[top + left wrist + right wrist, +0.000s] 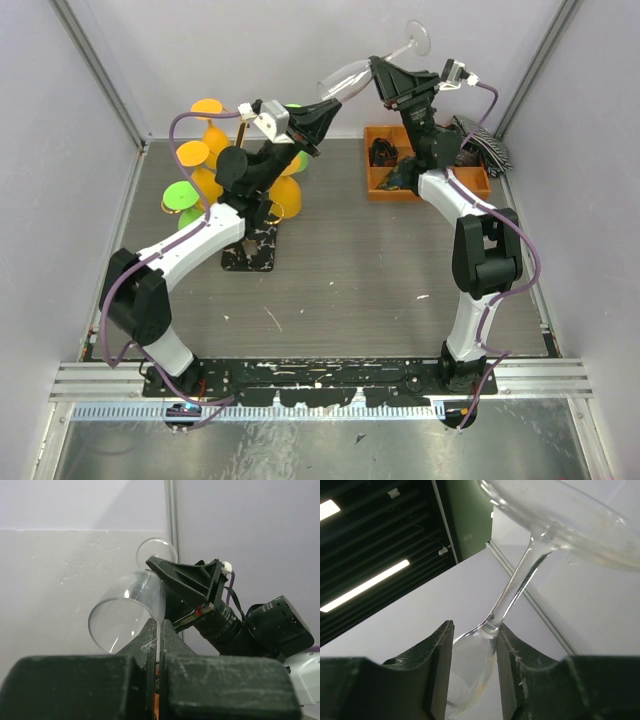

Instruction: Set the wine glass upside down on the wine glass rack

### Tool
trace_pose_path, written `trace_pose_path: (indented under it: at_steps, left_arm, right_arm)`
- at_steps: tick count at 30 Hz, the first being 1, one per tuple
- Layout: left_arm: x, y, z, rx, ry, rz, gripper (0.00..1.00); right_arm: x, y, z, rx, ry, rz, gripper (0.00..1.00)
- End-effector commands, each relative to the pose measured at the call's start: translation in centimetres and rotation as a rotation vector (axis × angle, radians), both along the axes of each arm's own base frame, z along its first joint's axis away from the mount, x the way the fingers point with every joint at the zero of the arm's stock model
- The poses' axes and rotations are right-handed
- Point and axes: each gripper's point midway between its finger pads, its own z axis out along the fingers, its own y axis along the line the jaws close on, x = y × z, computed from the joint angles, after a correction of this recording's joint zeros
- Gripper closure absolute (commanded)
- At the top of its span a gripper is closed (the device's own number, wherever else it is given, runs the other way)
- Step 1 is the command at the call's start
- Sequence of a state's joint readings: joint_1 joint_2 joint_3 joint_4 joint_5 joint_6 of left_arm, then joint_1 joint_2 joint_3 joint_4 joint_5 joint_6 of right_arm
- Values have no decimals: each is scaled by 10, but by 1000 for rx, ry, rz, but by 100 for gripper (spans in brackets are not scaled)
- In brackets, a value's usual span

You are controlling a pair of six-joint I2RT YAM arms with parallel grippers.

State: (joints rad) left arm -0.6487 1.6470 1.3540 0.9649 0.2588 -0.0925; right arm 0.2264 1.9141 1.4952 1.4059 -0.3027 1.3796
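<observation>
A clear wine glass [345, 80] hangs tilted in the air at the back, foot up and to the right. My left gripper [318, 118] is shut on the rim of its bowl [125, 615]; the thin glass wall sits between the two pressed fingers [160, 622]. My right gripper [378, 78] has its fingers on both sides of the bowl where it meets the stem [520, 580], closed against the glass [475, 630]. The wine glass rack [252, 256], gold wire on a black marbled base, stands below and left of the glass, partly hidden by my left arm.
Orange [207, 107] and green [180, 195] plastic glasses hang on the rack. An orange tray [378, 190] with dark items sits at the back right, with a striped object [487, 142] beside it. Walls close in on the left, right and back.
</observation>
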Motion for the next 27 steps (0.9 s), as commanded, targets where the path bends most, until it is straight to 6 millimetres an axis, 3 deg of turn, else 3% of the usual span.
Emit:
trace_pose_path:
  at_steps: [1, 5, 9, 15, 19, 24, 27]
  left_arm:
    - [-17, 14, 24, -52, -61, 2, 94]
    - [-17, 13, 20, -43, -59, 1, 67]
    - [-18, 14, 16, -31, -53, 1, 51]
    - [-27, 16, 4, 10, -35, -8, 39]
    - [-33, 27, -6, 71, 19, 26, 35]
    - [-27, 49, -16, 175, 123, 157, 31]
    - [-21, 61, -20, 270, 178, 238, 28]
  right_arm:
    - [-17, -5, 29, 24, -101, -34, 64]
    - [-16, -3, 27, 16, -97, -32, 76]
    - [-17, -3, 30, -1, -104, -49, 83]
    - [-14, -6, 42, -74, -137, -125, 89]
    - [-9, -19, 50, -150, -156, -208, 91]
    - [3, -38, 40, -337, -117, -379, 92]
    - [0, -44, 35, -489, -103, -508, 92]
